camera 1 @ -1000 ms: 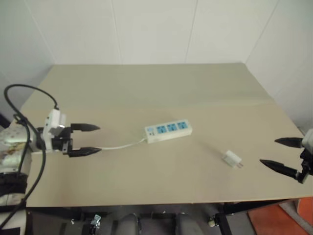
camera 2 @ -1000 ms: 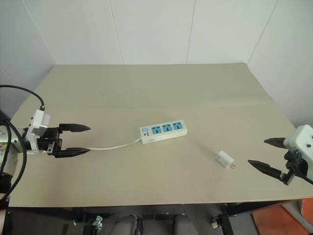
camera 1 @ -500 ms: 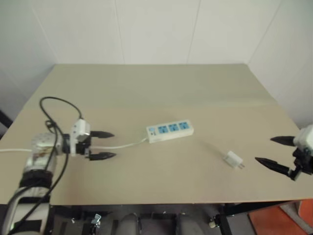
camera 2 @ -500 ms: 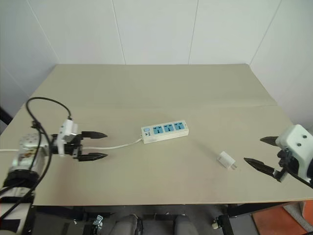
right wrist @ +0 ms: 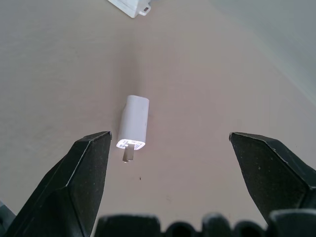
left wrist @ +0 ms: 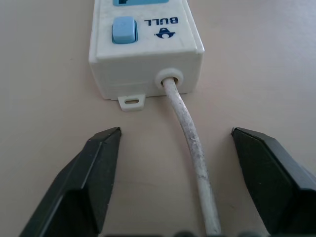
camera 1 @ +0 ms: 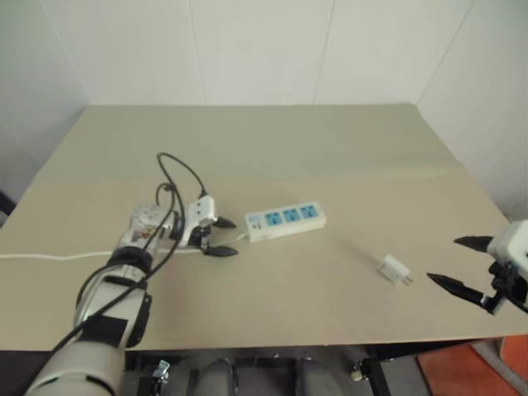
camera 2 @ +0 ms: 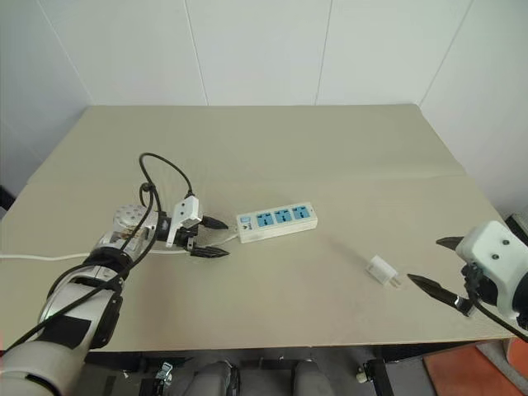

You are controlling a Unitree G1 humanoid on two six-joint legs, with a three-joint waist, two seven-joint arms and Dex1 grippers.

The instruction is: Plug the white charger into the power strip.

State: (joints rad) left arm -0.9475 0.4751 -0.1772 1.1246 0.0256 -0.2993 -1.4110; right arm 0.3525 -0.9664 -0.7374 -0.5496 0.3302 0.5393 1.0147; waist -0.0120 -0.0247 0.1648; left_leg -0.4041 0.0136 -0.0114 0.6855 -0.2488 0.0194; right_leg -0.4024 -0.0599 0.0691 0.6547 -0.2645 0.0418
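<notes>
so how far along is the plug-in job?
Nothing is done yet: the white charger lies loose on the table, apart from the power strip. In hand: the left gripper, open, straddles the strip's cord at the switch end; the right gripper, open, faces the charger. Left: grasp, carry, insert.

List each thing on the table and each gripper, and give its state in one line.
white charger: unplugged, lying on its side on the table.
power strip: flat, all three sockets empty.
cord: between the left gripper's fingers, not gripped.
left gripper: open.
right gripper: open, empty.
</notes>
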